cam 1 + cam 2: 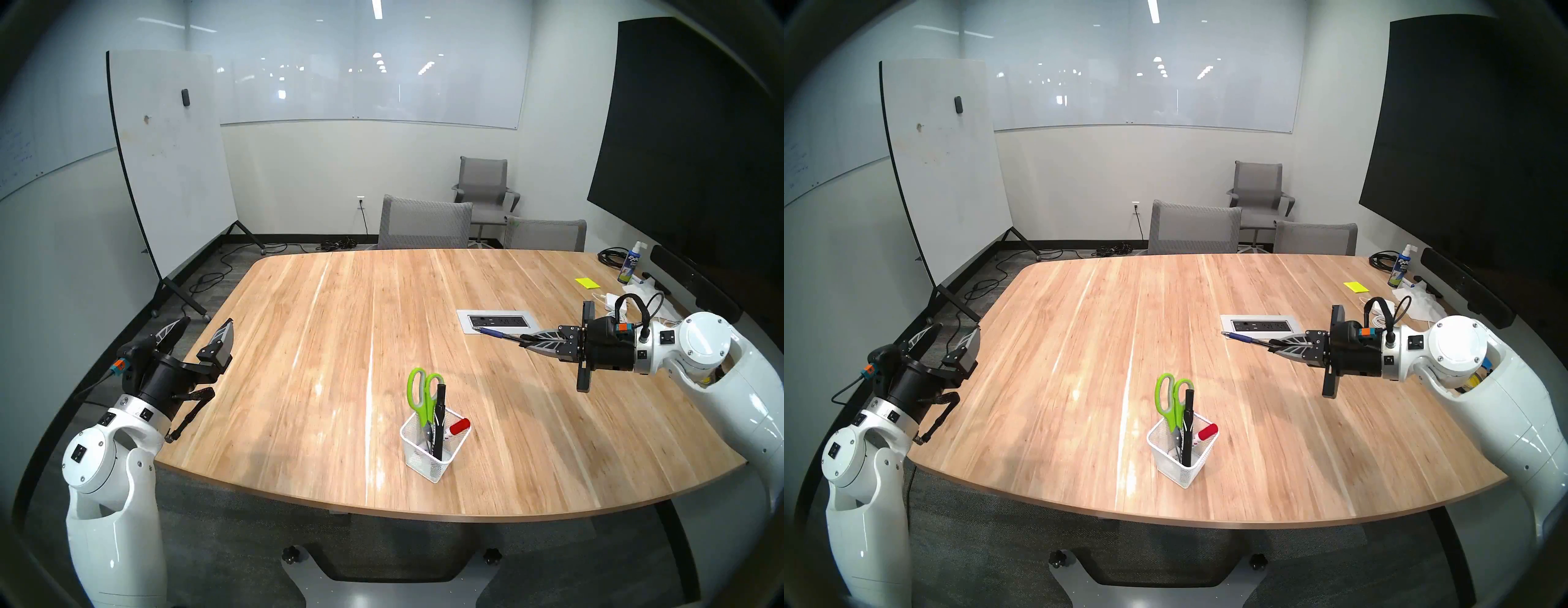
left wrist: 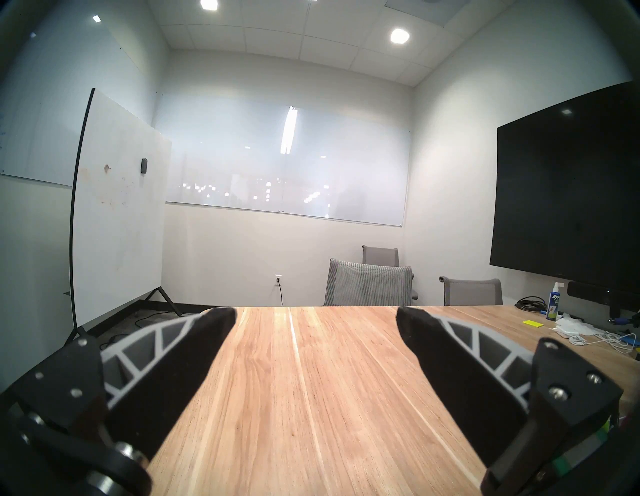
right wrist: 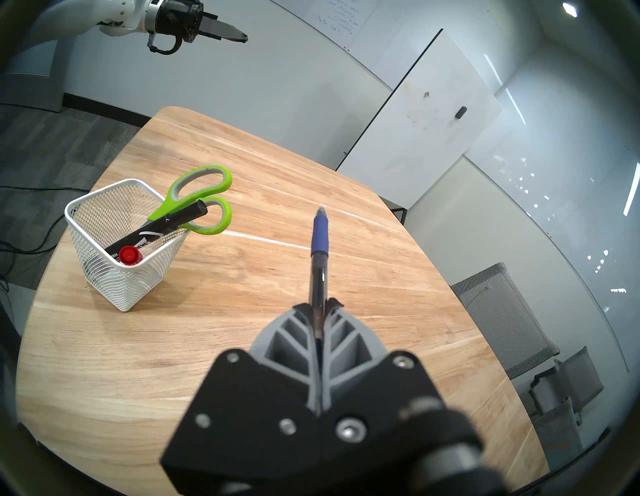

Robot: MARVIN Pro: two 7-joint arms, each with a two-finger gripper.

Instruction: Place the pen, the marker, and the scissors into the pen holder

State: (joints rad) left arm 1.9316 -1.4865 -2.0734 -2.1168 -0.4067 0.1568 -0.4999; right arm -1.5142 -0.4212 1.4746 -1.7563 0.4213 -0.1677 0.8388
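The white mesh pen holder (image 1: 432, 465) (image 3: 104, 211) stands near the table's front edge. In it lean the green-handled scissors (image 1: 422, 388) (image 3: 204, 188), a black marker (image 1: 439, 418) (image 3: 162, 225) and a red-capped marker (image 1: 459, 426) (image 3: 130, 255). My right gripper (image 1: 528, 339) (image 3: 320, 306) is shut on the blue pen (image 1: 494, 334) (image 3: 320, 235), held level above the table to the holder's right and farther back, its tip pointing left. My left gripper (image 1: 203, 329) (image 2: 315, 322) hangs open and empty over the table's left edge.
A power outlet plate (image 1: 498, 321) is set into the table under the pen's tip. At the far right lie a yellow sticky pad (image 1: 586, 282), a spray bottle (image 1: 628, 265), cables and papers. Grey chairs (image 1: 424, 223) stand behind the table, a whiteboard (image 1: 169, 161) to the left.
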